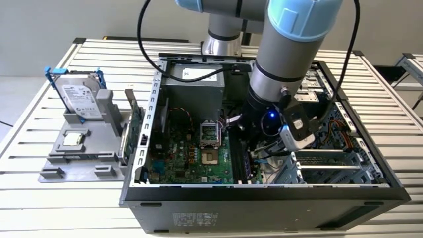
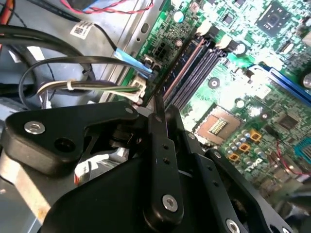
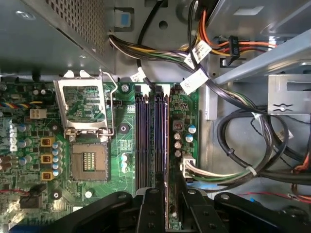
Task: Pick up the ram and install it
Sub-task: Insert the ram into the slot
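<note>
Gripper (image 2: 158, 114) is open at the ram (image 2: 170, 73), low inside the computer case (image 1: 264, 191) over the motherboard's memory slots (image 3: 151, 136); seating seems underway, calling for straight, aligned downward pressure.

A slatted pale metal table (image 1: 39, 208) stands before a plain grey wall (image 1: 66, 20).

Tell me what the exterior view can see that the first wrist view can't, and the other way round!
Exterior view: the hard drive in its blue frame, the grey holder and the slatted table. First wrist view: the orange and yellow wires up close. Both: the motherboard, the empty CPU socket and the memory slots, with the gripper at them.
</note>
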Action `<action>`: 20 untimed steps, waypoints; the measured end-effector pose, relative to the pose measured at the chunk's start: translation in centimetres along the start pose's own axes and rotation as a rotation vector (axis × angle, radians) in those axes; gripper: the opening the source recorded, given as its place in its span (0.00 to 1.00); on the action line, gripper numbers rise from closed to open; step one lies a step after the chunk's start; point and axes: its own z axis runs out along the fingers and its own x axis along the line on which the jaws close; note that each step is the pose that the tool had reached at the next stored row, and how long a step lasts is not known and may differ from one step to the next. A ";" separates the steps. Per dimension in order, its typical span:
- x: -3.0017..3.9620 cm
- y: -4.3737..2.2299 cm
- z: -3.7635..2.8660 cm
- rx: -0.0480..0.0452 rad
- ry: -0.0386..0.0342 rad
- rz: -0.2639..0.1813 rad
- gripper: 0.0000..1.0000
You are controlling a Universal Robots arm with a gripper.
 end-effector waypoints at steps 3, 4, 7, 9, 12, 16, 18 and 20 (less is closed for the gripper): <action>0.00 -0.10 -0.21 -0.0001 -0.0001 0.000 1.00; 0.00 -0.10 -0.22 -0.0001 0.0000 0.000 1.00; 0.00 -0.10 -0.22 0.0000 0.0000 -0.001 0.00; 0.00 -0.10 -0.22 0.0000 0.0000 -0.001 0.00; 0.00 -0.10 -0.22 0.0000 0.0000 -0.003 0.00; 0.00 -0.10 -0.23 0.0000 0.0000 -0.004 0.00; 0.00 -0.10 -0.23 0.0000 0.0000 -0.004 0.00; 0.00 -0.10 -0.23 0.0000 0.0000 -0.004 0.00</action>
